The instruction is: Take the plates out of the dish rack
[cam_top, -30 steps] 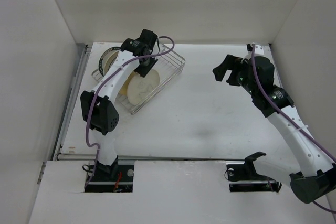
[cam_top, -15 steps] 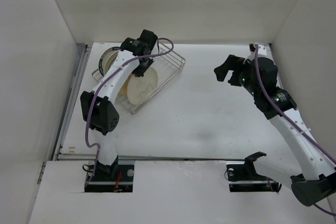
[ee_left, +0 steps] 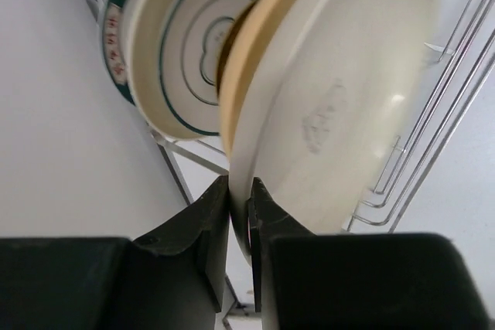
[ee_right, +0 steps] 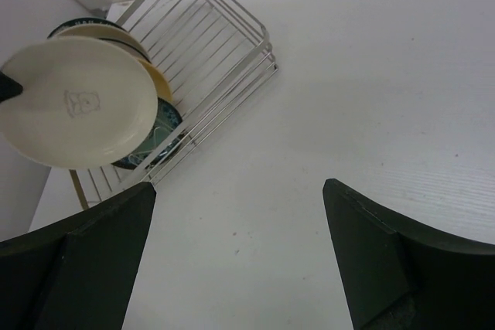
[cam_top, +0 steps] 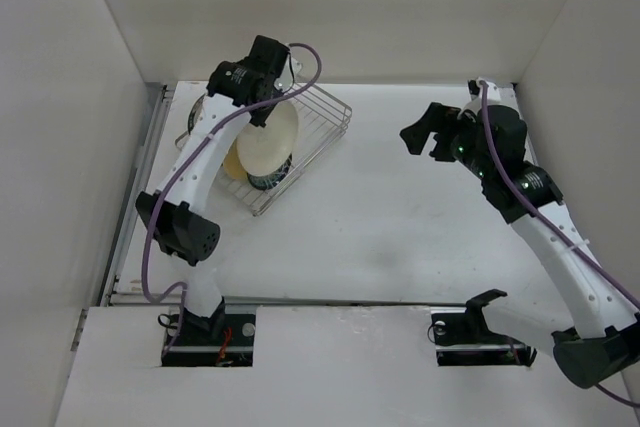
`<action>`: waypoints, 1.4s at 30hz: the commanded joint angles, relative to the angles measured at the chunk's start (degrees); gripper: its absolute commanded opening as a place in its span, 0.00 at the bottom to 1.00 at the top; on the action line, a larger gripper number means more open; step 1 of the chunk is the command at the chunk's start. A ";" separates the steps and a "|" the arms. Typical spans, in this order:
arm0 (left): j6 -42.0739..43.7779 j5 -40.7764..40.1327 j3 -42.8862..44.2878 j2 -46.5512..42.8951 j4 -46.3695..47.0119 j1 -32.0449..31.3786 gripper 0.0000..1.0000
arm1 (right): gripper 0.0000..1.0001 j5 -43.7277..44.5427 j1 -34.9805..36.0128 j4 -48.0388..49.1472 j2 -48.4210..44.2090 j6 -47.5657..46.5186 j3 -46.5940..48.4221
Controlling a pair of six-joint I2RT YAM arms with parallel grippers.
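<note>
Top external view: dish rack point(cam_top: 322, 125) sits skewed on the far left part of the white surface point(cam_top: 400, 217). Left hand point(cam_top: 262, 112) is over the rack, at the upper rim of the cream plate point(cam_top: 268, 142); this plate is tilted, its front face turned to the camera, and it hides most of the rack's contents. A dark teal plate point(cam_top: 268, 182) shows just below it. The grip itself cannot be read from here. Left wrist view settles it: left hand point(ee_left: 238, 191) has both fingers point(ee_left: 205, 226) pressed onto the edge of the cream plate point(ee_left: 340, 98), pinching it. Just behind it stand a tan-yellow plate point(ee_left: 247, 75) and a white plate with teal rings point(ee_left: 186, 56), with rack wires point(ee_left: 456, 59) to the right. No view shows whether the cream plate's lower edge is free of the wires. Right hand point(cam_top: 425, 137) hangs well apart over the right side, fingers spread, holding nothing. Its own view confirms this: right hand point(ee_right: 238, 189) frames bare surface point(ee_right: 348, 75), with rack point(ee_right: 224, 44), cream plate point(ee_right: 77, 102) and dark teal plate point(ee_right: 166, 117) at a distance.
</note>
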 commanded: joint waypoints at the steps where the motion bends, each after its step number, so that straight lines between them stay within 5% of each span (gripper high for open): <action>1: -0.49 -1.15 4.26 -6.42 3.31 -1.31 0.00 | 0.95 -4.56 -0.03 2.98 2.56 -0.82 3.73; 10: -1.71 5.77 7.59 -8.17 1.73 -1.84 0.00 | 0.95 -10.26 -0.03 6.31 5.11 -0.82 3.83; 16: -1.71 33.53 7.60 -7.57 -4.23 -1.84 0.00 | 0.95 -16.32 0.49 9.12 10.03 -0.21 4.35; 23: -1.10 45.68 4.09 -5.80 -7.15 -1.84 0.00 | 0.91 -20.81 1.82 11.58 13.91 -0.21 2.25; 27: -0.39 49.47 2.94 -5.28 -7.15 -2.36 0.00 | 0.69 -23.09 3.05 12.20 17.85 0.31 1.45; 33: -0.39 46.57 2.42 -3.96 -7.15 -2.37 0.00 | 0.62 -25.04 3.58 13.25 18.65 -0.30 -0.30; 39: -1.01 44.84 1.36 -3.43 -5.83 -2.37 0.00 | 0.00 -25.04 3.58 12.46 20.40 -0.30 0.04; 42: -3.81 39.21 1.36 -3.43 -3.55 -2.37 0.33 | 0.00 -22.85 3.58 10.89 20.41 0.31 0.57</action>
